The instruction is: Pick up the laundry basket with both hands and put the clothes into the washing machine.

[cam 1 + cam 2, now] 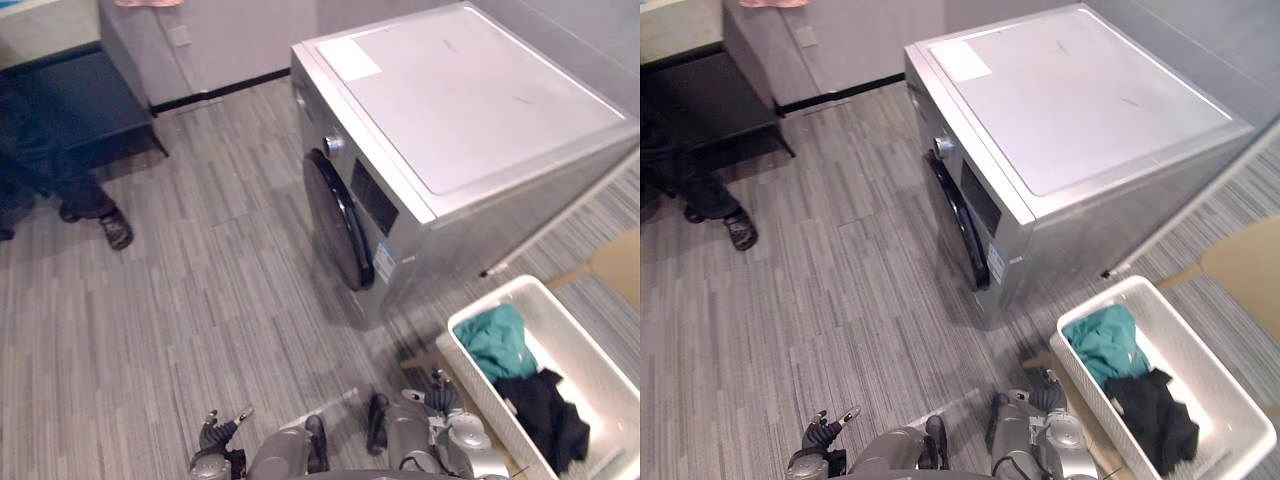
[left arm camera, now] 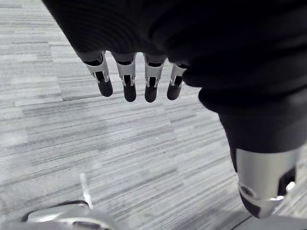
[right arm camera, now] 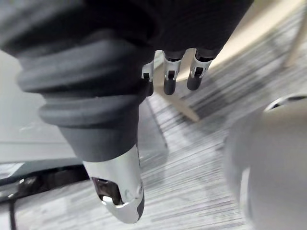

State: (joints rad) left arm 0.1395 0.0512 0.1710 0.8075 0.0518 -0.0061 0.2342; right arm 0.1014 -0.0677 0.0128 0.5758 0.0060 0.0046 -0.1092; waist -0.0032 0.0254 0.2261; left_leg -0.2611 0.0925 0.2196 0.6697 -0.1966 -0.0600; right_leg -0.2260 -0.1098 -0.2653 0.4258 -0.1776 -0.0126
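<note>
**Fingers [image 2: 128,79] loose, nothing held**

Both the left hand [image 1: 215,433] and the right hand [image 3: 168,72] hang low with fingers straight and a little apart. The white laundry basket [image 1: 575,335] sits on the floor just beside the right hand. A teal cloth [image 1: 497,340] and a black cloth [image 1: 545,415] lie inside it. The washing machine [image 1: 450,110] stands behind, its round door [image 1: 335,215] shut.

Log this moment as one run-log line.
left hand open, empty | right hand open, empty | white plastic laundry basket unheld | teal cloth, black cloth inside | silver front-loading washing machine, door shut
</note>
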